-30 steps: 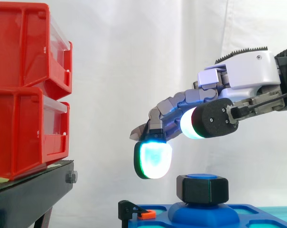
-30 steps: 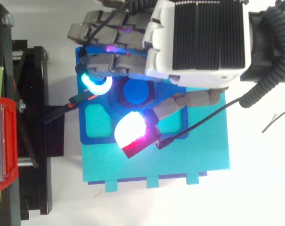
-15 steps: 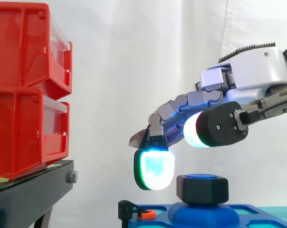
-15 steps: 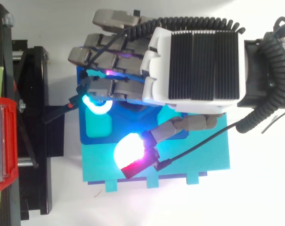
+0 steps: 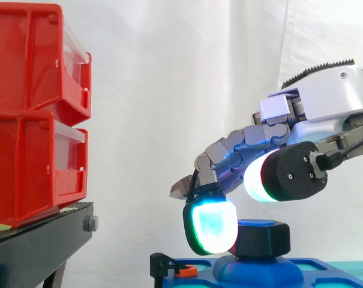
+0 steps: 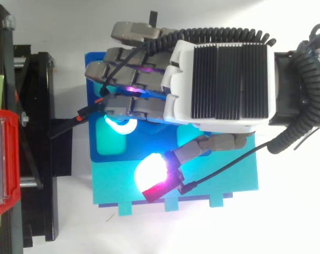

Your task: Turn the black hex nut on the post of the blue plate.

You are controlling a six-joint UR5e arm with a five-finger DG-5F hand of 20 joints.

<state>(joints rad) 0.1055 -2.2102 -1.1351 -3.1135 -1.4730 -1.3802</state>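
Contact is the hardest thing for me to judge. From the side, the black nut (image 5: 264, 239) sits on its post (image 5: 257, 266) in the middle of the blue plate (image 5: 318, 268). A glowing green-white fingertip (image 5: 210, 228) hangs in front of the nut's left face and hides that corner. I cannot tell whether the pad touches the nut or only stands nearer my camera.

The thumb (image 5: 289, 175) is plainer. Its white and red pad floats above the nut, with a strip of curtain (image 5: 169, 72) showing between them. So I read the hand (image 6: 218, 79) as released, its fingers in a loose downward curve, grasping nothing.

From above, the hand's fingers lie right over the nut, and the undersides of the fingers are hidden from me. In that view the thumb's pad (image 6: 151, 173) reaches past the plate's edge, over the teal base (image 6: 223, 182) beneath it. The side view cuts off the wrist to the right of the nut and the plate along the bottom edge.

For room, a small black clip with an orange tab (image 5: 172, 268) sits left of the nut at the plate's rim. Beyond it is a gap, then the black stand (image 5: 37, 246) carrying the red bins (image 5: 31, 108). Right of the nut, past the base's edge, lies bare white counter (image 6: 292, 222).
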